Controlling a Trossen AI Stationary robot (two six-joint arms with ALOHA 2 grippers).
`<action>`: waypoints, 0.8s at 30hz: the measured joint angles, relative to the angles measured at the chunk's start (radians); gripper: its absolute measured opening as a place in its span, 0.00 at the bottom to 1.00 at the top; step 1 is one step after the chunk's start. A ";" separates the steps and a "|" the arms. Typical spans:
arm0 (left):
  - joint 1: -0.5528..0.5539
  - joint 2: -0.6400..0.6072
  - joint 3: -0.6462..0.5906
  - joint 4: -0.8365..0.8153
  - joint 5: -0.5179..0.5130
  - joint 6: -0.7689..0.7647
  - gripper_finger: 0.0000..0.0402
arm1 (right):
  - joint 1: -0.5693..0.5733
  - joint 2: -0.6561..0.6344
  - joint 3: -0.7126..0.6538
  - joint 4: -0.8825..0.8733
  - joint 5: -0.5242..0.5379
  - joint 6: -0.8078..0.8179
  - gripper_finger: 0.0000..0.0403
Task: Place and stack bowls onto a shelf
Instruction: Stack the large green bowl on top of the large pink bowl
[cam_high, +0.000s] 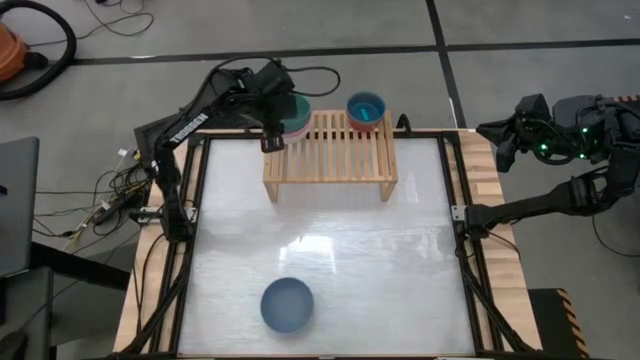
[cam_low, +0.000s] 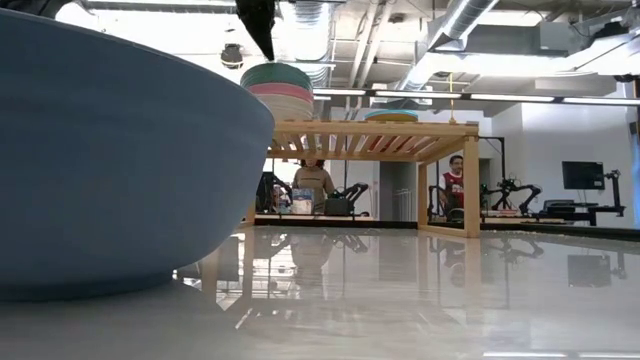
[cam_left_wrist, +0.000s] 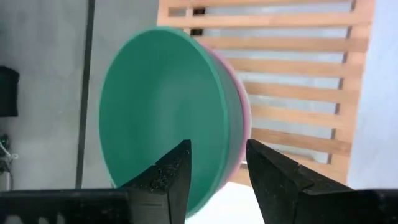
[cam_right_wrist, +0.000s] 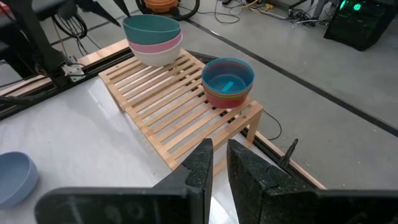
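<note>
— Bowls on the shelf (cam_high: 330, 155)?
— Dark green bowl (cam_right_wrist: 151, 28) over pink bowl (cam_right_wrist: 158, 45) over cream bowl (cam_right_wrist: 157, 58) at one far corner; smaller stack, blue bowl (cam_right_wrist: 227, 74) on top, at the other.
— Slate blue bowl (cam_high: 287, 304)?
— Alone on the table (cam_high: 400, 260), near front edge.
— Left gripper (cam_left_wrist: 216, 165)?
— Just above the green stack's rim, fingers narrowly apart, gripping nothing.
— Right gripper (cam_right_wrist: 219, 152)?
— Off the table's right side, fingers nearly closed, empty.
</note>
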 joint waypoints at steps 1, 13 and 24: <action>-0.003 -0.009 0.000 0.010 0.002 -0.008 0.35 | 0.000 0.000 0.000 0.000 0.000 -0.001 0.19; -0.102 -0.028 -0.080 0.096 -0.234 -0.111 0.19 | 0.000 0.000 0.000 0.000 0.000 -0.001 0.19; -0.196 -0.027 -0.248 0.164 -0.480 -0.164 0.01 | 0.000 0.000 0.000 0.000 0.000 0.000 0.19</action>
